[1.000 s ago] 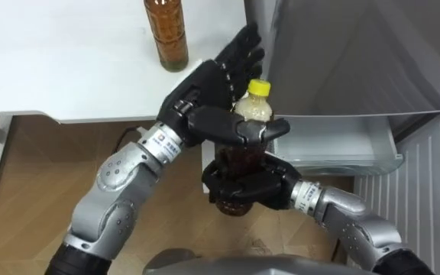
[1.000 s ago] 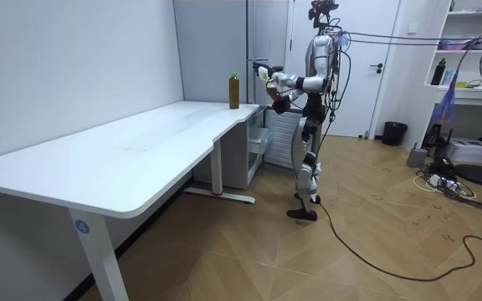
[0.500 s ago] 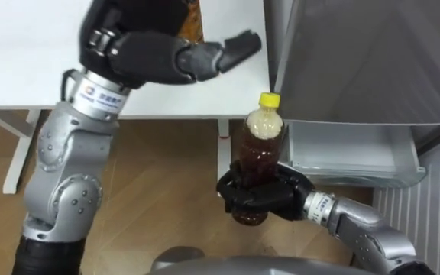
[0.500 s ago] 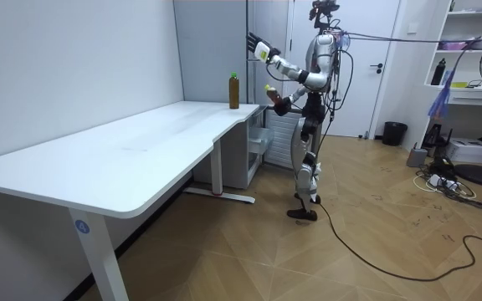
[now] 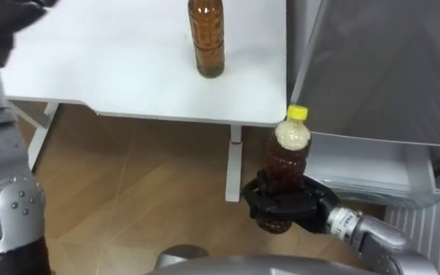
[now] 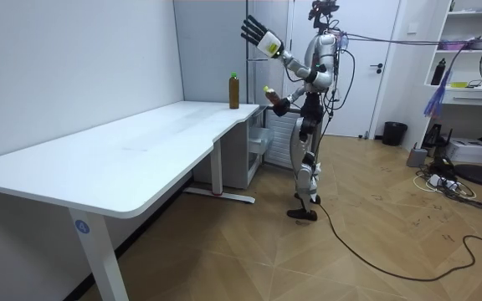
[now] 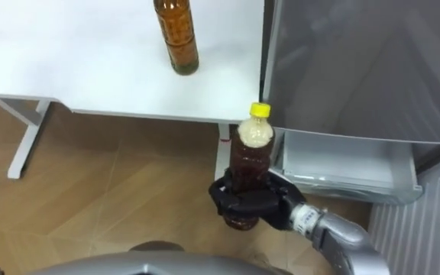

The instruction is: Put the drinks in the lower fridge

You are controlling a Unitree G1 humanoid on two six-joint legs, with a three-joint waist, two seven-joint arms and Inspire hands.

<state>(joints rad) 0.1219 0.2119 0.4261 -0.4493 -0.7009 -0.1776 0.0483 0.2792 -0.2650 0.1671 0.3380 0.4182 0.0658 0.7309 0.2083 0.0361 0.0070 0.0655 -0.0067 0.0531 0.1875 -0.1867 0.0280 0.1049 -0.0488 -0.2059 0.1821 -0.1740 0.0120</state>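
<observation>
Bottle (image 5: 287, 156) of dark drink with a yellow cap stands upright in the right robot hand (image 5: 283, 210), whose fingers and thumb are curled round its lower half. Hand and bottle sit low at the near right of the eye views. The bottle is in the air over the wood floor (image 5: 143, 183), just off the near right corner of the white tabletop (image 5: 105, 69), and touches neither.

To its right and slightly farther lies a pale, shallow drawer (image 5: 373, 172), below the grey front of the fridge (image 5: 388, 61). The bottle is outside the drawer, near its left edge.

A second bottle (image 5: 207, 38) of brown drink stands upright on the tabletop, farther off and close to the tabletop's right edge, well apart from the held one. In the room view it has a green cap.

The left robot hand (image 6: 253, 32) is raised to about shoulder height in the room view, its fingers straight and spread, holding nothing. It hangs over the far end of the tabletop.

In that view the robot stands upright on the floor at the tabletop's far end, beside the fridge. Its right arm is bent, with the bottle in front of its waist.
</observation>
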